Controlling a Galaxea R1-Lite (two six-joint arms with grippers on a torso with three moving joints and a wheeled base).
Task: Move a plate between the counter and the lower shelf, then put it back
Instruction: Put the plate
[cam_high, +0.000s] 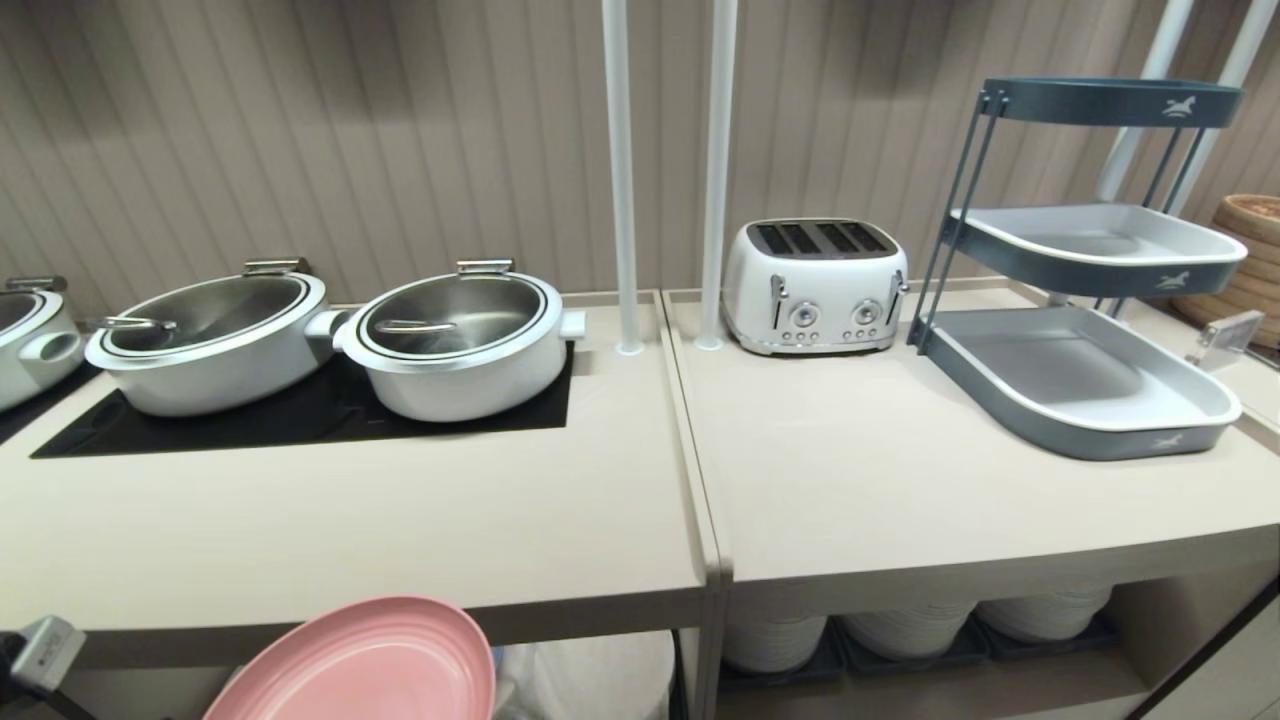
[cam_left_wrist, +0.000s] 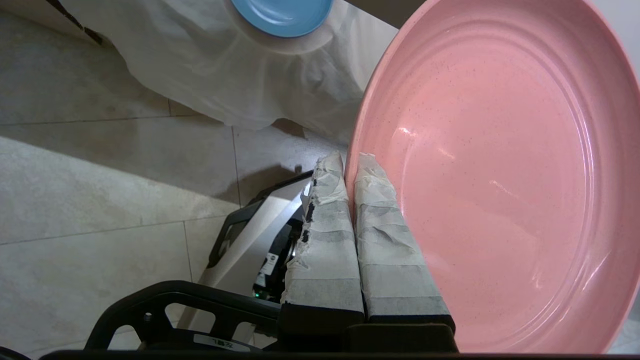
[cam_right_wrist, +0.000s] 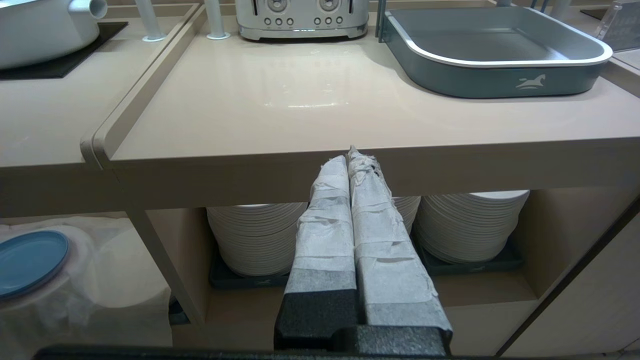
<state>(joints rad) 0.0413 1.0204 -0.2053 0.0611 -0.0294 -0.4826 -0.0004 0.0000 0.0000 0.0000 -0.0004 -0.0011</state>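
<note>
Camera placement: one head view, two wrist views.

Head view looks forward and down over the worktop (cam_high: 350, 530) toward the ribbed back wall, with the pink plate (cam_high: 365, 665) at its lower edge. Left wrist view sits close behind the left tool (cam_left_wrist: 350, 165), facing the floor and filled by that same plate (cam_left_wrist: 500, 175). Right wrist view faces the adjoining top level-on, sharing the toaster (cam_right_wrist: 302, 17) (cam_high: 812, 285) and the blue plate (cam_right_wrist: 30, 260) (cam_left_wrist: 282, 15).

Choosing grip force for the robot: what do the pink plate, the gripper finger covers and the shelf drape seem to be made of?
The pink plate looks like glossy plastic or melamine: bright highlights, fine dark speckles, moulded rings. The left gripper fingers are wrapped in wrinkled whitish tape, fraying at the tips, over black pads. The drape seems thin white non-woven or cloth: creased and slightly translucent.
</note>
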